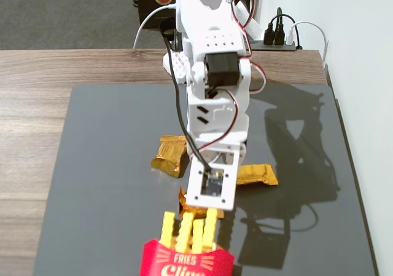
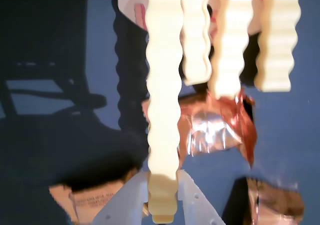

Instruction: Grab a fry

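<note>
Several pale-yellow wavy fries stand in a red "FRIES" carton at the front edge of the fixed view. My white gripper hangs right over them. In the wrist view the gripper is shut on one fry, whose end sits between the two white fingers. In the fixed view this fry looks like the rightmost one. Its far end still reaches the carton. The other fries stand beside it in the carton.
Crumpled gold foil wrappers lie on the dark mat: one left of the arm, one to the right, one under the gripper. A wooden table edge and a wall with cables lie behind.
</note>
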Tool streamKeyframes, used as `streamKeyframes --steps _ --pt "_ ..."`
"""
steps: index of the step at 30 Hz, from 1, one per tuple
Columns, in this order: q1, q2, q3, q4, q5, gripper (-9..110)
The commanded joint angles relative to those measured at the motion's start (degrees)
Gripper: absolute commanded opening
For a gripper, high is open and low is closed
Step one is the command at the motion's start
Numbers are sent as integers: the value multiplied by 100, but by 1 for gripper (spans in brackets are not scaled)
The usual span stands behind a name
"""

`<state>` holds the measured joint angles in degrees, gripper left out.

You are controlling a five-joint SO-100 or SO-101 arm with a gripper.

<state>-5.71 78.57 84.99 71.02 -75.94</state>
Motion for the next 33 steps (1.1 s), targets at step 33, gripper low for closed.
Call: streamKeyframes --steps 33 --pt "1028 4597 1503 2540 -1345 1"
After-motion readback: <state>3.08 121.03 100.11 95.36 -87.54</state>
